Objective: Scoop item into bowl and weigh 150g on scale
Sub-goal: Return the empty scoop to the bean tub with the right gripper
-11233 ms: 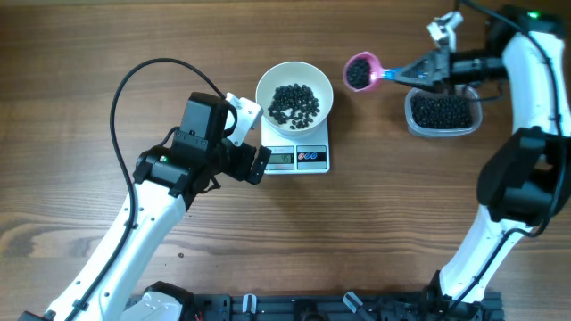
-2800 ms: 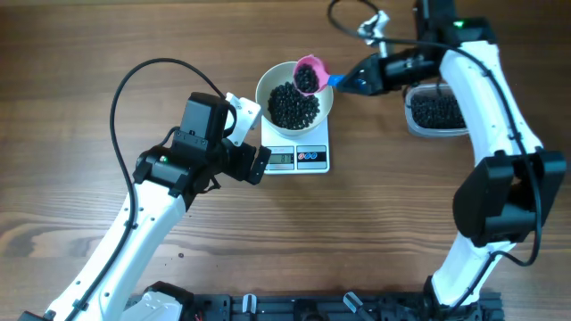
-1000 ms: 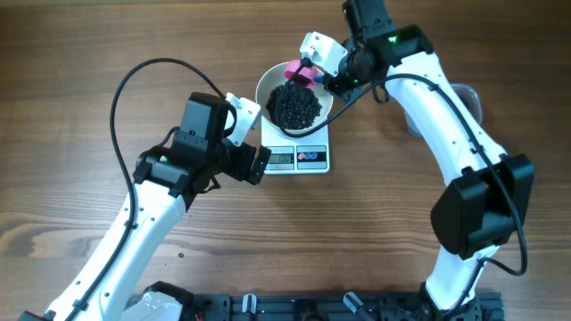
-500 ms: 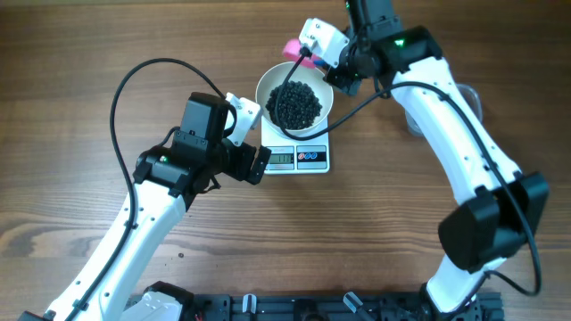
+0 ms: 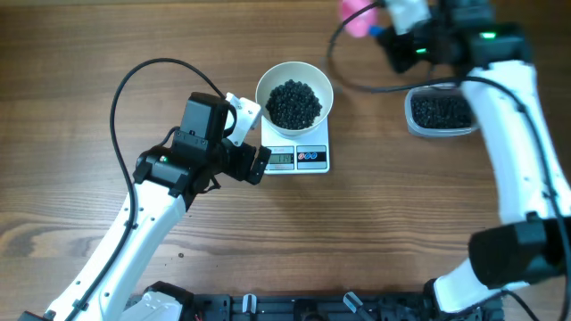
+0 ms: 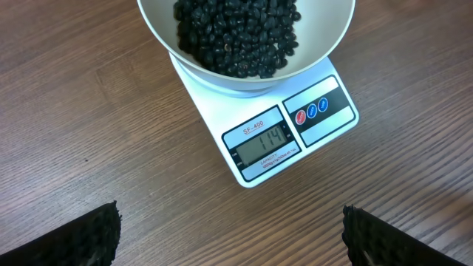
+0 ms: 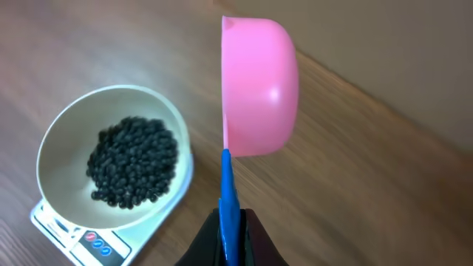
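The white bowl [image 5: 326, 85] sits on the scale [image 5: 299, 158], holding a heap of black beads [image 5: 294, 102], and the scale's display reads 114, so I judge the target not yet reached. The left gripper [image 6: 236, 240] hovers just beside the scale, fingers spread wide and holding nothing. The right gripper [image 7: 230, 229] pinches the blue handle of the pink scoop [image 7: 259, 89], up beyond the scale and to its right, near the clear tub [image 5: 439, 114]. The main risk is overshooting: a full scoop could pass the mark. Beads poured from height may also bounce out onto the scale.
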{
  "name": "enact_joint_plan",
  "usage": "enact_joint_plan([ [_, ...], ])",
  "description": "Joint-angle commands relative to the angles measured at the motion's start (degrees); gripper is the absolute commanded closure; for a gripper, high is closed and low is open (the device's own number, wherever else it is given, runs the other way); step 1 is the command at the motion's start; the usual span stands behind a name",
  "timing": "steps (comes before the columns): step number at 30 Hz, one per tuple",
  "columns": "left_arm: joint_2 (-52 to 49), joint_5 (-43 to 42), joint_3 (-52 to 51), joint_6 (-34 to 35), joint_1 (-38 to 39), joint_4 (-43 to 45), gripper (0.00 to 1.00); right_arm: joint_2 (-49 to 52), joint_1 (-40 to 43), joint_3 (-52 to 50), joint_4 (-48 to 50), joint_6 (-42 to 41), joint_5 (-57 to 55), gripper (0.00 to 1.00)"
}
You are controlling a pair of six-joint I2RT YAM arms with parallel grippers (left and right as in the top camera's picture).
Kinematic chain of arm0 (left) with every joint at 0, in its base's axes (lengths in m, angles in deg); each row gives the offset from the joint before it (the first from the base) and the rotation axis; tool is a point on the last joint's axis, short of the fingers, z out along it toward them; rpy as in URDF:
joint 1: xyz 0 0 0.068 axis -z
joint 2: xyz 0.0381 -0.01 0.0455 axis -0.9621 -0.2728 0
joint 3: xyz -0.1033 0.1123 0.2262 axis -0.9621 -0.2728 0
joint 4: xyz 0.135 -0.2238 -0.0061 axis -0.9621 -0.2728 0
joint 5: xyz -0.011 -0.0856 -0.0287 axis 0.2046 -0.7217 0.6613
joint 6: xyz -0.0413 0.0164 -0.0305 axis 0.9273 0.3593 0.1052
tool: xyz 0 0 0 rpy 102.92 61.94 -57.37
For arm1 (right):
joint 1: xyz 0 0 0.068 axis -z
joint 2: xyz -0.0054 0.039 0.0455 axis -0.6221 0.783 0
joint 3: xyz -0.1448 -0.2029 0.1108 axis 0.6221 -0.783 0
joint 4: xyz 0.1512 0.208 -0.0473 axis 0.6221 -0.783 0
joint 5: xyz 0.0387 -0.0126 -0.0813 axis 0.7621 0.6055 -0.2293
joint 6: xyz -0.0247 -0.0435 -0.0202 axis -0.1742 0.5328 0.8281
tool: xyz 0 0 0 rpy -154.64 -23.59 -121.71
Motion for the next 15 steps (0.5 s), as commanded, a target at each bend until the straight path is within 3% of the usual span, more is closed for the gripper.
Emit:
enact_joint_plan([
  [1, 0.7, 0.3, -0.4, -0.7, -0.3, 0.0, 0.0, -4.8, 6.6, 1.3, -3.2, -8.8, 4.3, 0.96],
  [7, 0.7, 0.3, -0.4, -0.7, -0.3, 0.0, 0.0, -5.4, 15.5, 1.3, -12.8, -11.9, 3.3, 0.96],
  [15, 0.7, 0.3, -0.4, -0.7, -0.3, 0.0, 0.0, -5.4, 19.8, -2.4, -19.9, -12.0, -9.1, 0.96],
])
